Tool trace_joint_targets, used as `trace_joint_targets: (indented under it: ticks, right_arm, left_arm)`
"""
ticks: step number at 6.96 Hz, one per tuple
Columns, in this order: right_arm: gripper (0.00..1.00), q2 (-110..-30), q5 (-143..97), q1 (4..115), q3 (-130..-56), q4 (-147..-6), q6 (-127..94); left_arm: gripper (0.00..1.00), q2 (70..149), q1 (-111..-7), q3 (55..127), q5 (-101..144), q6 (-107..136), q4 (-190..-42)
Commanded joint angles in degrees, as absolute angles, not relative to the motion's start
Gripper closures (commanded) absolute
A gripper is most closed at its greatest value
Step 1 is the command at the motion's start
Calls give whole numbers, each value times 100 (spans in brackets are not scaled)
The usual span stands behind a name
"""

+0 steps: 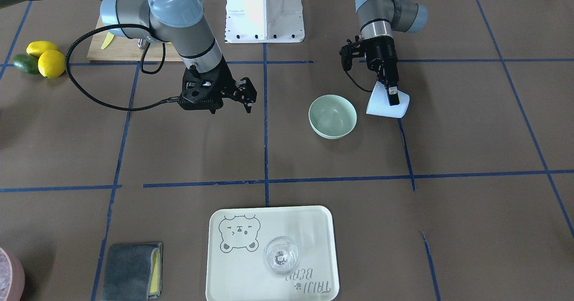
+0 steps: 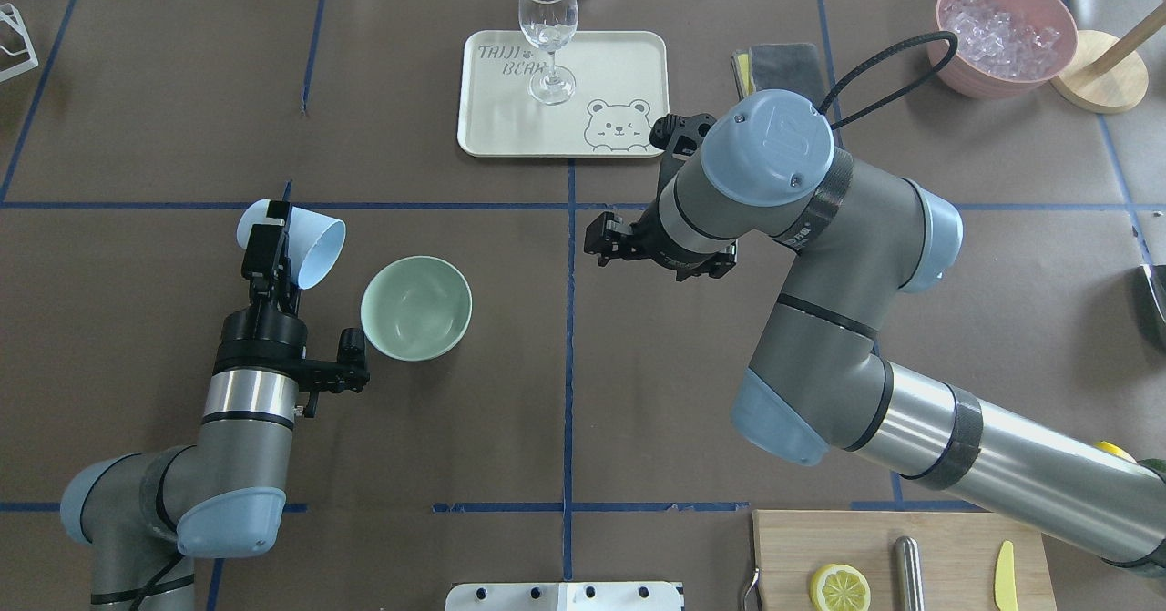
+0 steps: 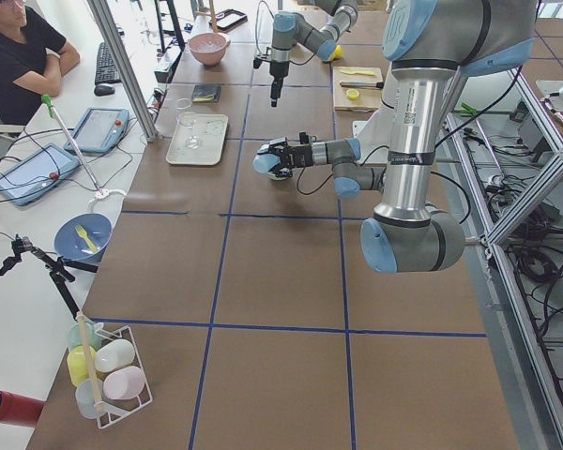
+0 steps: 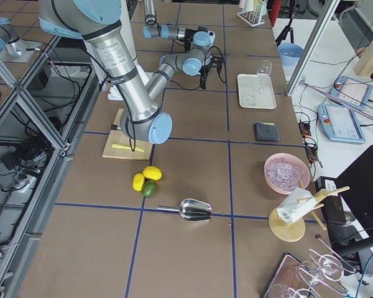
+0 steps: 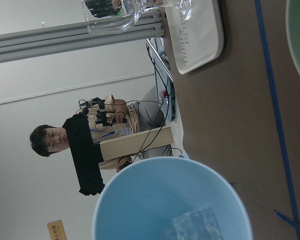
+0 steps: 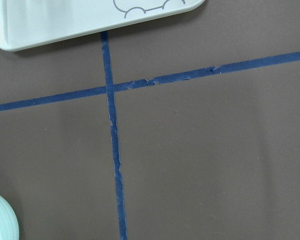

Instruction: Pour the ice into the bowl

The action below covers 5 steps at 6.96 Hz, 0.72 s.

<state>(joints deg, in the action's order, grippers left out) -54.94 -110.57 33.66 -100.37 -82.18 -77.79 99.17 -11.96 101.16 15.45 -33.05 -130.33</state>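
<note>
The left gripper is clamped on the wall of a pale blue cup, left of centre in the overhead frame. It holds the cup above the bench and tipped well off upright, the mouth turned toward the right of that frame. The left wrist view looks into the cup, where the ice lies against the inner wall at the bottom edge of that picture — clear, glassy pieces, their number hard to tell. The bowl, mint green with nothing showing inside it, sits on the bench just to the lower right of the cup in the overhead frame, close by but not under its mouth. Right of centre in that frame the right gripper hangs over bare bench beside a blue tape line, well apart from the bowl; its fingers are spread and hold nothing. At top centre a cream tray printed with a bear carries an upright wine glass. A grey cloth lies just to the tray's right, and a pink bowl of whitish ice sits in the upper right corner. A wooden board at the lower right bears a lemon slice.
</note>
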Motion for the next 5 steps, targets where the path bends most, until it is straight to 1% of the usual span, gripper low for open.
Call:
trace_joint_targets:
  ticks: [1, 5]
  right_arm:
    - [0, -5493, -11048, 3366, -10037, -8218, -7796]
    - [0, -5493, -11039, 3384, -10037, -8218, -7813]
  left_arm:
    - [100, 10158, -1195, 10081, 1486, -4153, -13034]
    - [100, 10187, -1195, 10081, 1362, -5025, -13034]
